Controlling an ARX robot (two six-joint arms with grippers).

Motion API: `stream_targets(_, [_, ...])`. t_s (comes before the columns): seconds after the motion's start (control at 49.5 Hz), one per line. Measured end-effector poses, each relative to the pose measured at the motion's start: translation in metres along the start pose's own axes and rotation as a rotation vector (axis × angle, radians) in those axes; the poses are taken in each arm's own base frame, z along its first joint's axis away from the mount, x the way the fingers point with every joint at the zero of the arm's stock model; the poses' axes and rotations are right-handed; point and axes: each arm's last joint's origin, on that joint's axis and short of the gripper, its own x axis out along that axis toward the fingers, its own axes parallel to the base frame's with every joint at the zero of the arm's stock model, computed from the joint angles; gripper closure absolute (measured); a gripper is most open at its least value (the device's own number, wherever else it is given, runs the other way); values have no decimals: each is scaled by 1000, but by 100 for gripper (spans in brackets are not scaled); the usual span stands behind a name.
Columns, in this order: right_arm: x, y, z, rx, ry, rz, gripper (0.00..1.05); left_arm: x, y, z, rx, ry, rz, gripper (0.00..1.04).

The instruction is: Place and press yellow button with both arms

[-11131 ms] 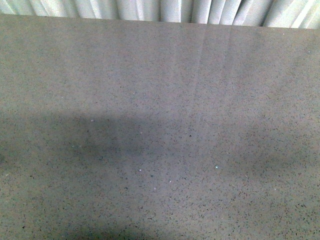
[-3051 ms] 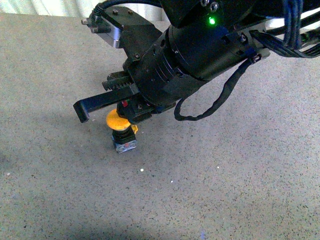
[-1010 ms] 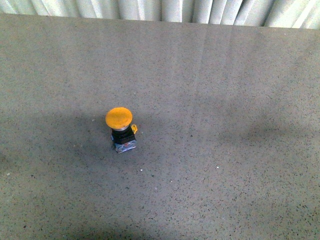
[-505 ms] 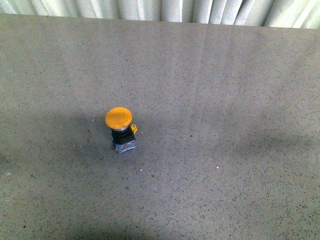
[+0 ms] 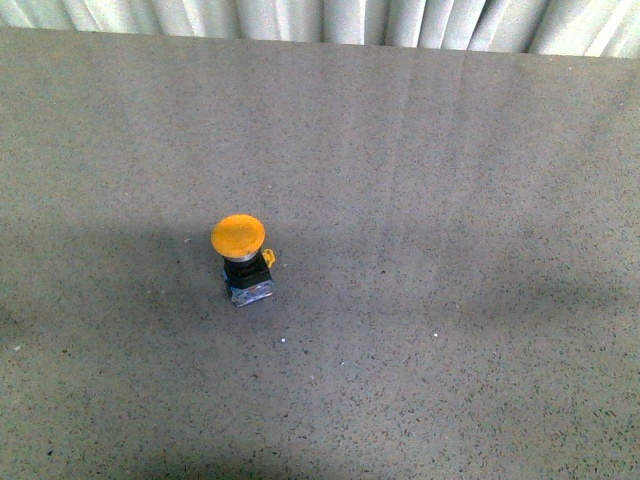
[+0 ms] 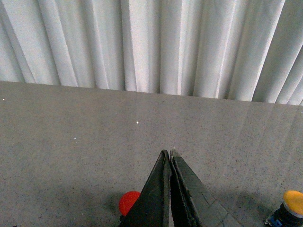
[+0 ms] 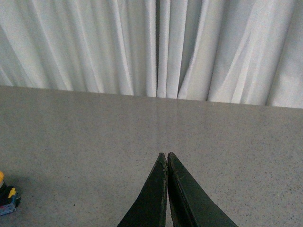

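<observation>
Two grippers: neither of mine shows in the front view; each appears only in its own wrist view.
Change since a moment ago: almost none. The yellow button (image 5: 240, 256) stands on the same spot as half a second and a second back, and the front view is as free of my arms as it was then. About three seconds back my arm hung right over it; that arm has gone from the front view.
Yellow button: upright on the grey speckled table (image 5: 450, 200), left of centre and about midway between near and far, orange-yellow cap up, black collar under it, small clear base block on the surface, yellow tab on its right side. Nothing touches it.
Left gripper (image 6: 169, 156): my fingers are pressed together at the tips with nothing between them, held over the table. The button (image 6: 290, 207) shows at the edge of this view, well apart from my tips. A red round thing (image 6: 128, 202) sits just beside and partly behind one finger; I cannot tell what it is.
Right gripper (image 7: 164, 156): fingers likewise closed on nothing, over bare table, with the button (image 7: 5, 193) cut off at the view's edge, well apart.
Edges: far table edge meets a white pleated curtain (image 5: 330, 20).
Open room: bare table lies all round the button, widest to the right.
</observation>
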Motion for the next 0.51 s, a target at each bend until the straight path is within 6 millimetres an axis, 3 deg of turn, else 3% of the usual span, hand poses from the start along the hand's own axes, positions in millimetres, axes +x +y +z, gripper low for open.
stream_targets(0.505, [-18,0,-3,0,6,-2,103,0,0,0,0,0,0,103])
